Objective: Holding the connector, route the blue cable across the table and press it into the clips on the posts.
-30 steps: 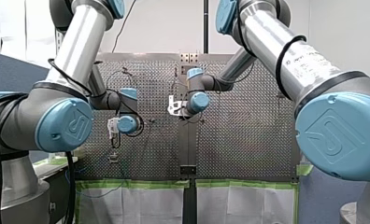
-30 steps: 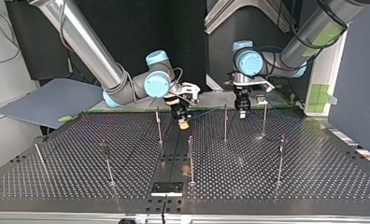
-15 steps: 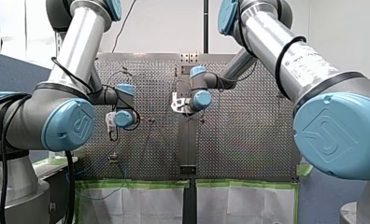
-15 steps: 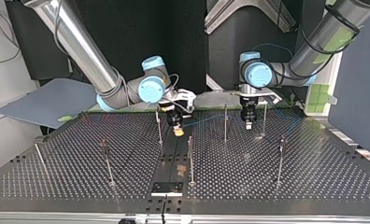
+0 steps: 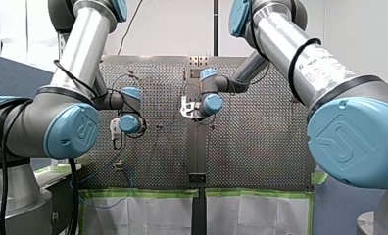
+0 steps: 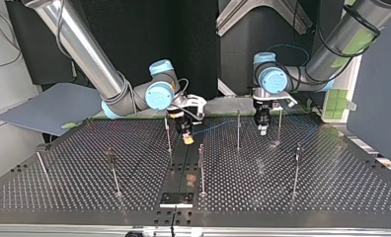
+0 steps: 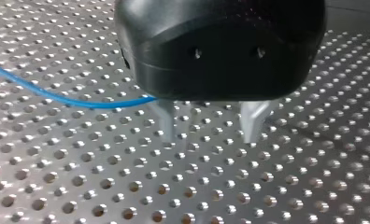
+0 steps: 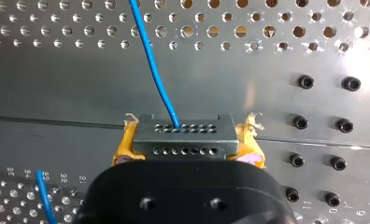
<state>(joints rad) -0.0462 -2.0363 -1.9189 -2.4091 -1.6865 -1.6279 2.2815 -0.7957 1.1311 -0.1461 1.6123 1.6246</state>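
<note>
One connector (image 8: 183, 135), long axis crosswise, clamped in right tool (image 8: 188, 141) (yellow pads); one blue cable (image 8: 150, 56) exits straight ahead. Empty left tool (image 7: 209, 127): fingers apart. Seven posts (image 6: 201, 168).

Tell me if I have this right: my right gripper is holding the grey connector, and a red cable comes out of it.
Not quite: the cable coming out of the grey connector is blue, not red. The right wrist view shows it, with my right gripper holding the connector between its yellow pads.
</note>
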